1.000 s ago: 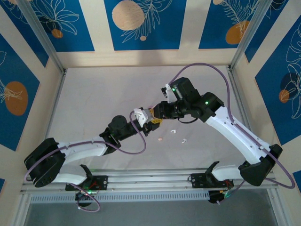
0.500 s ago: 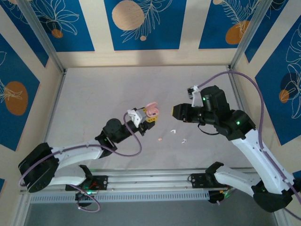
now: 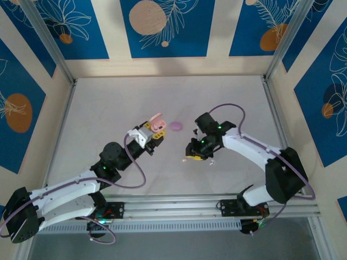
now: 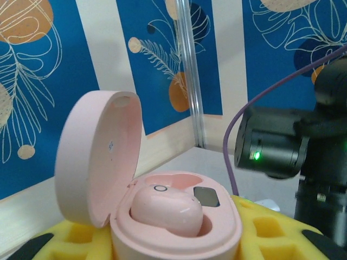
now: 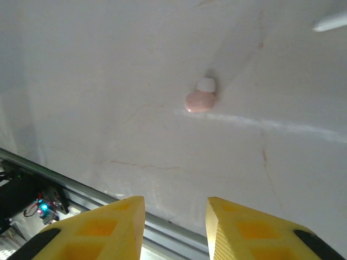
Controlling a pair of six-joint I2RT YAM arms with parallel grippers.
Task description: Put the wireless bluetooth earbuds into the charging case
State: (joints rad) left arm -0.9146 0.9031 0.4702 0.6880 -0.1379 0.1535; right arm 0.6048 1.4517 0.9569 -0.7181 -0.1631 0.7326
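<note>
My left gripper [image 3: 154,132] is shut on a pink charging case [image 4: 179,222] and holds it up above the table with its lid [image 4: 97,157] tipped open. One pink earbud [image 4: 165,210] sits in the case's near socket, and the recess behind it looks empty. A second pink earbud [image 5: 199,100] with a white tip lies loose on the table. My right gripper [image 5: 176,216] is open and empty, pointing down a little short of that earbud [image 3: 186,159]. Its yellow fingertips [image 5: 238,227] stand apart above the table.
A small rounded purple piece [image 3: 175,125] lies on the table just right of the held case. A white piece [image 5: 331,21] shows at the far corner of the right wrist view. The metal rail [image 3: 173,208] runs along the table's near edge, close behind my right gripper.
My right arm has swung away from the case, down to near the loose pink earbud, and its jaws have widened. The left arm has drawn back left with the case.
</note>
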